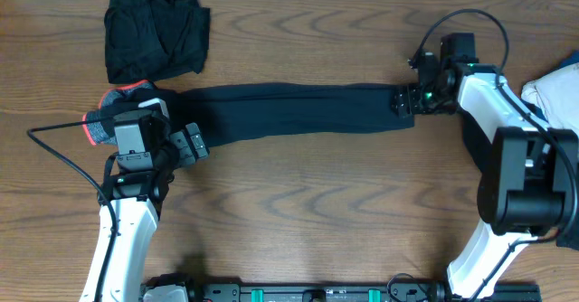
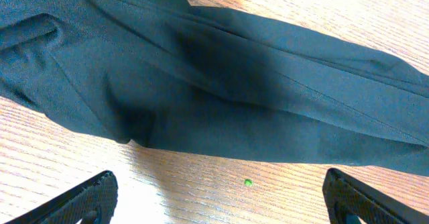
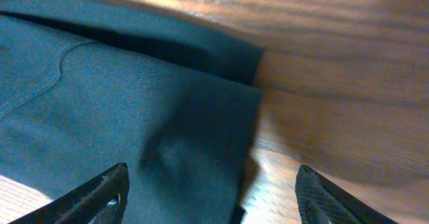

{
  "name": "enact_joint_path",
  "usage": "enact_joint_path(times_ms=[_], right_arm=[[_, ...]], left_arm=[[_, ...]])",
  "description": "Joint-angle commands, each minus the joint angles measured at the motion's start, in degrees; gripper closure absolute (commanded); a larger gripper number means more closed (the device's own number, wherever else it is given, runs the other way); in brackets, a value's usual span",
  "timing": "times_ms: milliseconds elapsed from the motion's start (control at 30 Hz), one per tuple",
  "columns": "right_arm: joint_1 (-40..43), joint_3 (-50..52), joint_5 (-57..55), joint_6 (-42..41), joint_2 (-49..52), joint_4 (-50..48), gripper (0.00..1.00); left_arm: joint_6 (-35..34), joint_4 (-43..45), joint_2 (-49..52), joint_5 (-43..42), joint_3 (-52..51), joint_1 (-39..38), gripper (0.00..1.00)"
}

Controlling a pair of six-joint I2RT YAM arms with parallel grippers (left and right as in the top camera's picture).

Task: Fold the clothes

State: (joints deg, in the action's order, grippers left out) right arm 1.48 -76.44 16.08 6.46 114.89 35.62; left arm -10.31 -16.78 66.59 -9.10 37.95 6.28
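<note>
Main garment: a long black fabric trouser piece [image 1: 298, 112] lies stretched left to right across the middle of the brown wood-grain worktop [image 1: 317, 212], mostly flat with soft creases.
Its left end: a coral-red inner band [image 1: 131, 87] shows there, beside the left arm's wrist.
Left side: the left fingers [image 1: 192, 143] are spread wide and hold nothing. They sit at the near edge of the trouser piece; in the wrist view bare wood lies between them, with the cloth just ahead.
Right side: the right fingers [image 1: 403, 101] are also spread wide, at the trouser piece's right end. The hem corner lies between them in the wrist view; whether they touch the cloth cannot be told.
Other clothes: a crumpled black fabric garment [image 1: 154, 26] lies at the far left, just beyond the trouser's left end. A pale white and blue fabric heap [image 1: 554, 83] lies at the right edge, partly behind the right arm.
</note>
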Motion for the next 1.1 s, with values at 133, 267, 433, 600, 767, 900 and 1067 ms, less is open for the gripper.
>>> enact_joint_path(times_ms=[133, 267, 433, 600, 767, 900, 1067], right_arm=[[-0.6, 0.1, 3.8, -3.3, 1.7, -0.9, 0.22], [-0.6, 0.1, 3.9, -4.3, 3.2, -0.9, 0.21], [-0.6, 0.1, 5.4, -4.3, 5.1, -0.5, 0.22], [-0.7, 0.1, 5.7, -5.0, 6.1, -0.6, 0.22], [-0.7, 0.1, 8.2, -7.2, 6.9, 0.0, 0.44], [-0.5, 0.1, 8.2, -9.1, 6.9, 1.3, 0.84], [-0.3, -0.1, 7.2, -9.3, 6.7, 2.7, 0.99]], left_arm=[[0.3, -0.3, -0.4, -0.8, 0.5, 0.0, 0.02], [0.3, -0.3, -0.4, -0.8, 0.5, 0.0, 0.02], [0.3, -0.4, -0.4, -0.8, 0.5, 0.0, 0.02], [0.3, -0.3, -0.4, -0.8, 0.5, 0.0, 0.02], [0.4, -0.3, -0.4, -0.8, 0.5, 0.0, 0.02], [0.4, -0.3, -0.4, -0.8, 0.5, 0.0, 0.02], [0.4, -0.4, -0.4, -0.8, 0.5, 0.0, 0.02]])
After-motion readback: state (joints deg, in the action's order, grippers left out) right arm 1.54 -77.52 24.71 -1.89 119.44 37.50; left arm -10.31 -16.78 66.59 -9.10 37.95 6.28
